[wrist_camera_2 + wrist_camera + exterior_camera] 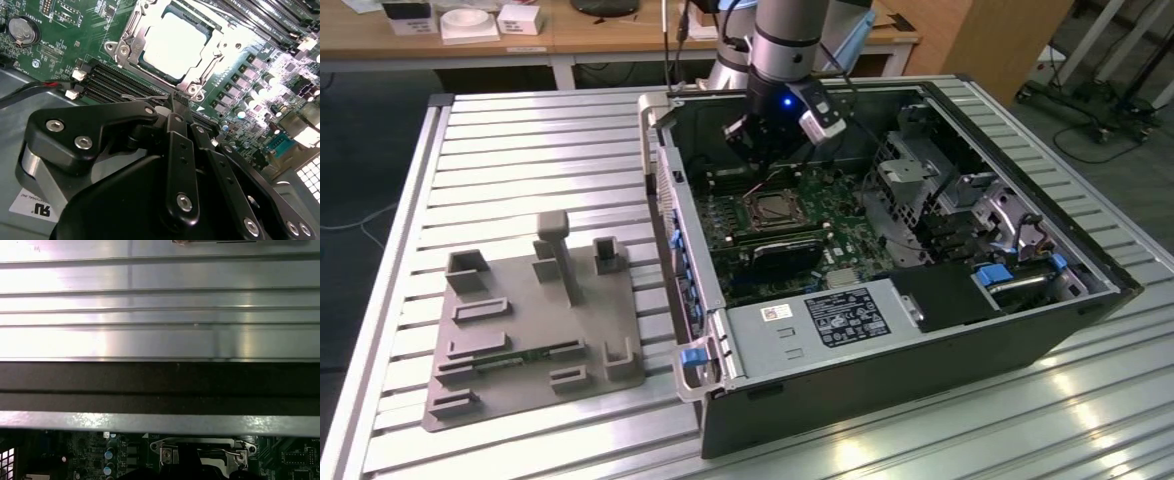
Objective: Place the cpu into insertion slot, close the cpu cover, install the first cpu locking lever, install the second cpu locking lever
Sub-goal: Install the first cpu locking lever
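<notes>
You have a slatted aluminium table (pixel 520 140) carrying an open computer case (pixel 881 395) on the exterior view's right and a grey fixture plate (pixel 520 322) at lower left.

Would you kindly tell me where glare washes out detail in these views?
In the second wrist view, glare bleaches the cpu and the board components beside it; in the first wrist view, bright streaks run along the ribbed table; in the exterior view, that table shines near the bottom edge.
</notes>
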Robot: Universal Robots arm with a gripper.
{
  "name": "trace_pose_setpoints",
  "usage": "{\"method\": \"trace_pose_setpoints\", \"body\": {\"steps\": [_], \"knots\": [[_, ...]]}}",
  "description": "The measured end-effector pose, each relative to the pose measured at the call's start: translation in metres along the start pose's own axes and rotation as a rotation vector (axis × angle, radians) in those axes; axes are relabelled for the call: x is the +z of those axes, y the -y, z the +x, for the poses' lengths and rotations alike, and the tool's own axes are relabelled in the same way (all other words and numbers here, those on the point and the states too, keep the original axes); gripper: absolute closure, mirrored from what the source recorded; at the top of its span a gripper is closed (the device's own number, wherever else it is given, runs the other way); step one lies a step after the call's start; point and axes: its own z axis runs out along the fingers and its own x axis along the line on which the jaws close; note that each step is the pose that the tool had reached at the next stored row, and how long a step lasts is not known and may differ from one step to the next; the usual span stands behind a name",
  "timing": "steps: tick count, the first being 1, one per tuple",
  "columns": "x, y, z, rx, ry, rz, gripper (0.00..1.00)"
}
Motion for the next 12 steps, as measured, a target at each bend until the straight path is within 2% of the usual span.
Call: {"method": "trace_pose_setpoints", "body": {"steps": [7, 12], "knots": [[0.0017, 0.0001, 0.0000, -0.031, -0.0017, -0.0001, 0.90], [0.0018, 0.0001, 0.0000, -0.032, -0.0016, -0.0003, 0.90]]}}
